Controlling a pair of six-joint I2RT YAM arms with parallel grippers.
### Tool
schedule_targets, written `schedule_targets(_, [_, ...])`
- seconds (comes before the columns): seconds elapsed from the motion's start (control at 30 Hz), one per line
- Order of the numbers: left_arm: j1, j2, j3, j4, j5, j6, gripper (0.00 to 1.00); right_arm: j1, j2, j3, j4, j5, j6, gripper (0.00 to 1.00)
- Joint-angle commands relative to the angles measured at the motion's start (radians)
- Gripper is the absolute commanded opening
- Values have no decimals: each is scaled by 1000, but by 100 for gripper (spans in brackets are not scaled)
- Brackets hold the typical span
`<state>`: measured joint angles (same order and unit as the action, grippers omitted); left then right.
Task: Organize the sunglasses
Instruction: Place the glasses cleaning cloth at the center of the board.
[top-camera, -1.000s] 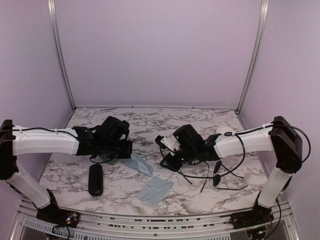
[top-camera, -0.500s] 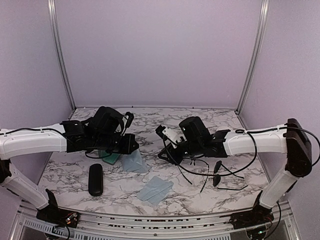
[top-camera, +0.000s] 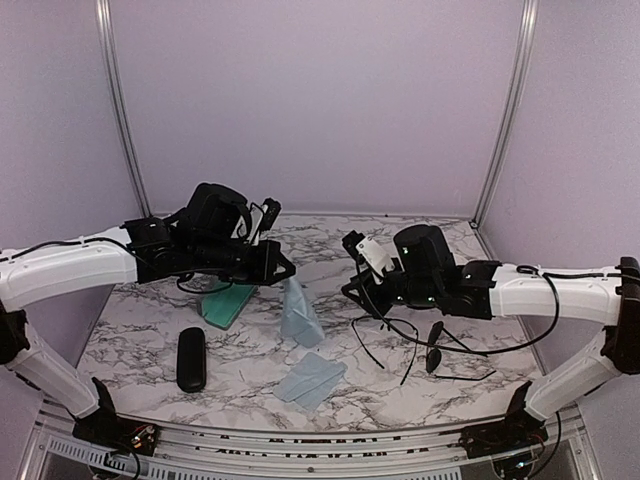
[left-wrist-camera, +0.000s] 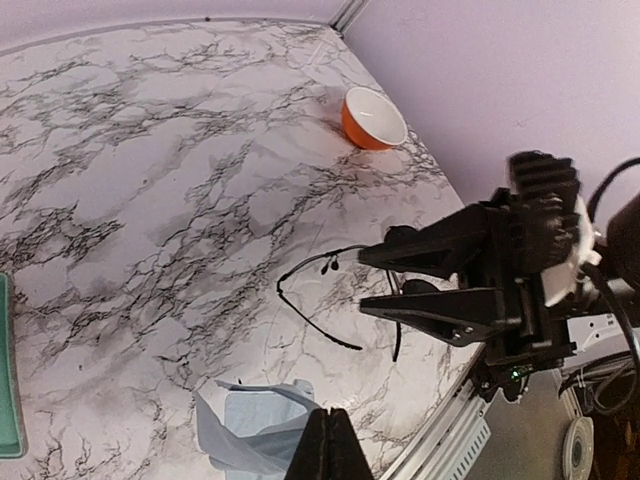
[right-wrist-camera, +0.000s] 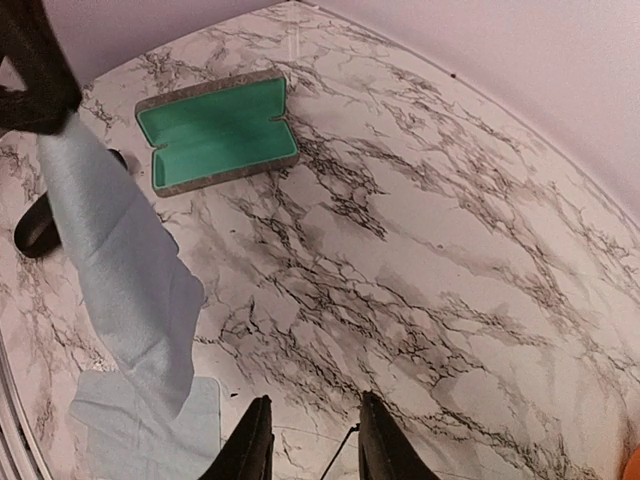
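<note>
1. Marble table: all places below are taken from the open case, which now lies in plain view. A second ago my left arm covered it.
2. Left pincer: clamped tight on the top edge of the hanging cloth. It has risen from low over the table to well above the case, just to the case's right.
3. Right pincer: jaws part open, holding nothing. It has come up too and drawn away, and is now well right of the case.
4. Hanging cloth: pale blue, dangling free just right of the case. It lay crumpled against the table a second ago.
5. Open case: grey shell, green lining, lid back, nothing in it.
6. Flat cloth: on the table, right of the case and nearer my bases. Unmoved.
7. Black oval case: shut, left of the open case and nearer my bases. Unmoved.
8. First pair: thin wire sunglasses lying on the table below my right pincer.
9. Second pair: on the table, farther right of the case than the first pair. Untouched.
10. My reading: only the cloth is aloft and the case is clear. A wipe or a stowing seems next. No pair is put away yet.
</note>
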<state>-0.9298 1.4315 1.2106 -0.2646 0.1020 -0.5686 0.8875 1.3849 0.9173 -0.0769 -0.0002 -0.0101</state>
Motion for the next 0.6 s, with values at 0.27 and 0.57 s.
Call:
schedule_targets(0.27, [194, 349, 89, -25, 34, -3, 0, -14, 45, 10, -9, -16, 34, 29])
schedule_targets(0.57, [194, 353, 9, -45, -58, -16, 0, -13, 119, 25, 25, -137, 26, 30])
